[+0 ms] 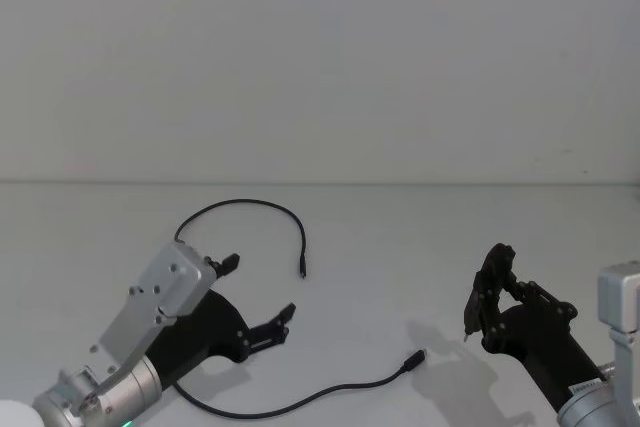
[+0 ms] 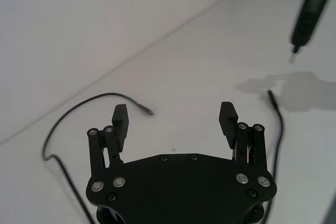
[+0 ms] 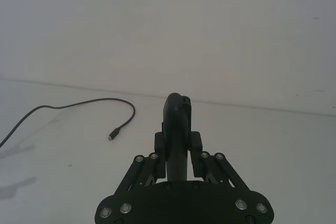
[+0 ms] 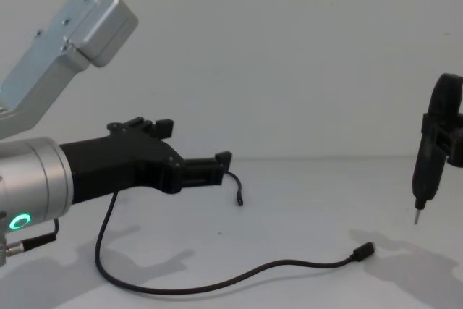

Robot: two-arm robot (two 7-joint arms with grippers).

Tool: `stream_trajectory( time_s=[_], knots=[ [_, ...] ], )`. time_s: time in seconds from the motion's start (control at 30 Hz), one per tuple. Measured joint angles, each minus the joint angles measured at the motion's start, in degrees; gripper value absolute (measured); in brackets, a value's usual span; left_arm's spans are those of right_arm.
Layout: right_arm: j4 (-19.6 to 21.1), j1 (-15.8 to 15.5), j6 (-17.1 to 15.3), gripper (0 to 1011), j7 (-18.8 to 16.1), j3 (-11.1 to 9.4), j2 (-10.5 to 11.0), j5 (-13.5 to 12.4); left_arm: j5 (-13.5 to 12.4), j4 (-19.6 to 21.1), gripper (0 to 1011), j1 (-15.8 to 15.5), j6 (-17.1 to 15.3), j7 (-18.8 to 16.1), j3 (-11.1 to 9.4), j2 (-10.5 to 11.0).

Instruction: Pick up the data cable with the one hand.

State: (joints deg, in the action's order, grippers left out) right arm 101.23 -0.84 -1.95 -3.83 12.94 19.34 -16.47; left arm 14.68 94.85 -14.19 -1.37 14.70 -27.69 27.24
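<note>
One data cable (image 1: 245,202) lies slack across the white worktop (image 1: 400,247), and nothing is touching it. Its far plug (image 1: 300,272) sits about mid-scene. From there the cord arcs away and to the left, drops out of sight beneath the left arm, then sweeps along the near edge and off to the right, ending at the near plug (image 1: 418,356).

Above the cable's hidden middle stretch hangs the left gripper (image 1: 260,287), raised clear of the surface. Its jaws are wide apart with worktop and the far plug's end showing between them, and the two plugs lie out beyond it. A green ring light (image 4: 20,220) glows on the silver arm behind it.

Well off to the right, the right gripper (image 3: 178,142) has its jaws clamped on a slim dark pen-like tool (image 4: 425,171). The tool's metal tip points down, above the surface and apart from the near plug.

Behind everything stands a plain pale wall (image 1: 300,67).
</note>
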Motion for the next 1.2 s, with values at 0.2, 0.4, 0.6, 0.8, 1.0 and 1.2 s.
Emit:
stream_trajectory(
  time_s=[0.2, 0.4, 0.6, 0.8, 1.0, 1.2],
  knots=[
    [0.0, 0.0, 0.0, 269, 0.0, 0.0, 0.0, 0.0, 1.4, 0.2, 1001, -0.6, -0.3, 5.2, -0.6, 1.7],
    [0.0, 0.0, 0.0, 269, 0.0, 0.0, 0.0, 0.0, 2.9, 0.4, 1001, -1.5, -0.8, 10.6, -1.4, 3.3],
    [0.0, 0.0, 0.0, 269, 0.0, 0.0, 0.0, 0.0, 4.5, 0.4, 1001, -2.7, -1.9, 15.5, -2.3, 4.4],
    [0.0, 0.0, 0.0, 269, 0.0, 0.0, 0.0, 0.0, 6.5, 0.3, 1001, -4.4, -4.5, 20.6, -3.8, 5.4],
    [0.0, 0.0, 0.0, 269, 0.0, 0.0, 0.0, 0.0, 8.3, 0.2, 1001, -6.3, -8.5, 24.5, -5.4, 5.7],
    [0.0, 0.0, 0.0, 269, 0.0, 0.0, 0.0, 0.0, 9.8, 0.1, 1001, -8.2, -14.1, 26.5, -7.1, 5.4]
  ],
)
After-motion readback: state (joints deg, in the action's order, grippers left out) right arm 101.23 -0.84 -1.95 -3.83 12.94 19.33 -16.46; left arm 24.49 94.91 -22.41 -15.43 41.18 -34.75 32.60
